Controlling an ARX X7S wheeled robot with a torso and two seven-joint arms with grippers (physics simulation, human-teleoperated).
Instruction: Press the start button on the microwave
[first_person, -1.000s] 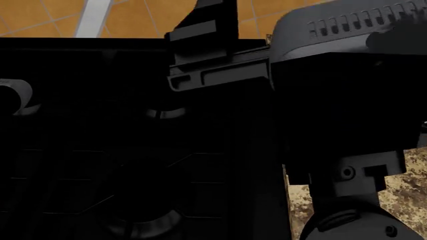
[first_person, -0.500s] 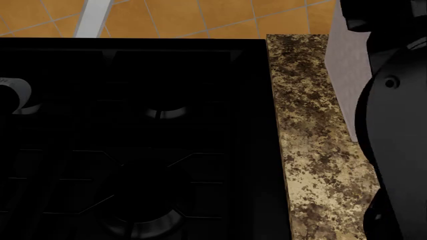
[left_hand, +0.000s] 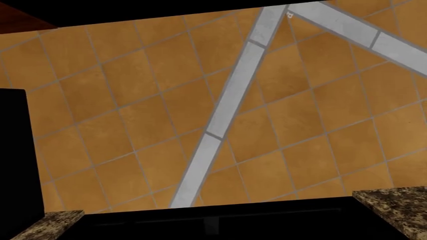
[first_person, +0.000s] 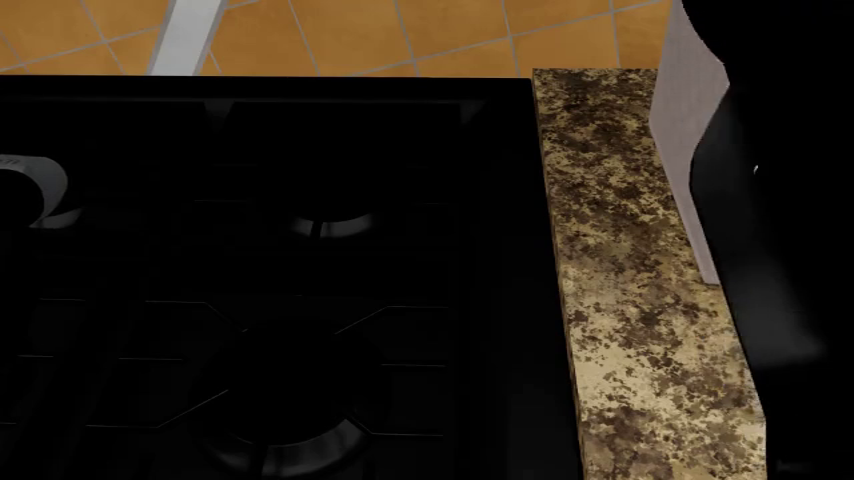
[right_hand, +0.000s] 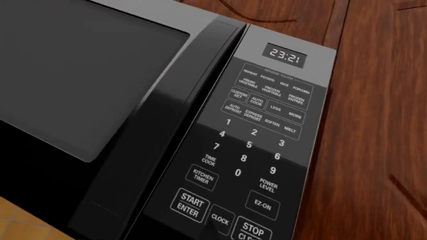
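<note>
The microwave (right_hand: 100, 75) fills the right wrist view, with its dark door, a display reading 23:21 and a black keypad. The START/ENTER button (right_hand: 190, 205) is at the keypad's lower corner, beside CLOCK and STOP/CLEAR. My right gripper (right_hand: 211, 226) shows only as one dark pointed tip, close to the panel between START/ENTER and CLOCK. In the head view a white-grey panel (first_person: 690, 110) stands at the far right, and a dark mass in front of it hides part of it. My left gripper's jaws cannot be made out against the black in the left wrist view.
A wide black stove (first_person: 267, 250) with burners fills the left and middle of the head view. A brown granite counter strip (first_person: 627, 300) lies between the stove and the white-grey panel. An orange tiled wall (left_hand: 167, 100) is behind. A wooden cabinet (right_hand: 373, 100) flanks the microwave.
My right arm, which covered the top right of the head view a second ago, has swung off to the right edge. This uncovered the granite strip and the white-grey panel. The stove has not moved.
</note>
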